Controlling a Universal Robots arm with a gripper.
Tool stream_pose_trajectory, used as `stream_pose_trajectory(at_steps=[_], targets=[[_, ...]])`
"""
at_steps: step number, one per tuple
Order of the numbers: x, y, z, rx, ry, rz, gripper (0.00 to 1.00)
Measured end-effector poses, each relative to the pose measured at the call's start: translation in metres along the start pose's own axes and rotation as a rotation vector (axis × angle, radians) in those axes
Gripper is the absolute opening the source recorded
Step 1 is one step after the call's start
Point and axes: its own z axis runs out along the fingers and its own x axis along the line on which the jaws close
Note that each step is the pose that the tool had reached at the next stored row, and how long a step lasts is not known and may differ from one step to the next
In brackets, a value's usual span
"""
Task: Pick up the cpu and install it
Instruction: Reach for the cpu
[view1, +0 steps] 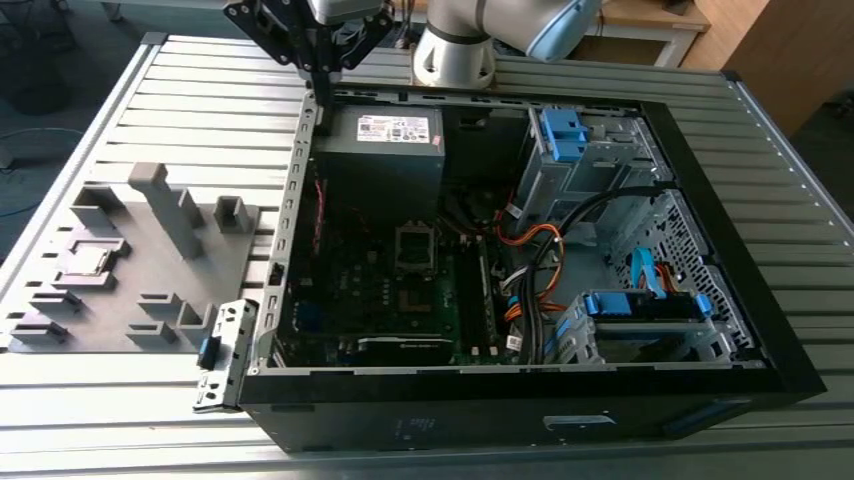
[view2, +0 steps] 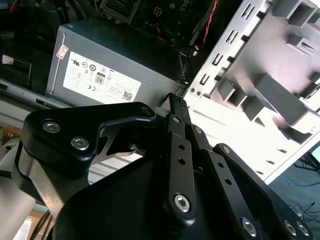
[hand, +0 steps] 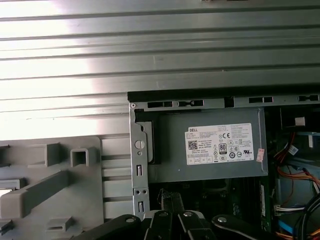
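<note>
While your arm (view1: 467, 30) hangs over the open computer case's (view1: 400, 420) rim beside the power supply (view1: 380, 160) | your jaws sit pressed together, gripping nothing | cpu (view1: 88, 262) lies flat in the grey tray (view1: 140, 290) on the surface (view1: 200, 90), well apart from the jaws, at the exterior view's left
</note>
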Motion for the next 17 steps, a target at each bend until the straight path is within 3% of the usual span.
stream_pose_trajectory(at_steps=[11, 17], targets=[[0.0107, -0.0008, -0.0002, 0.0000, 0.0000, 0.000, 0.11], [0.0118, -0.0008, -0.0002, 0.0000, 0.0000, 0.000, 0.11]])
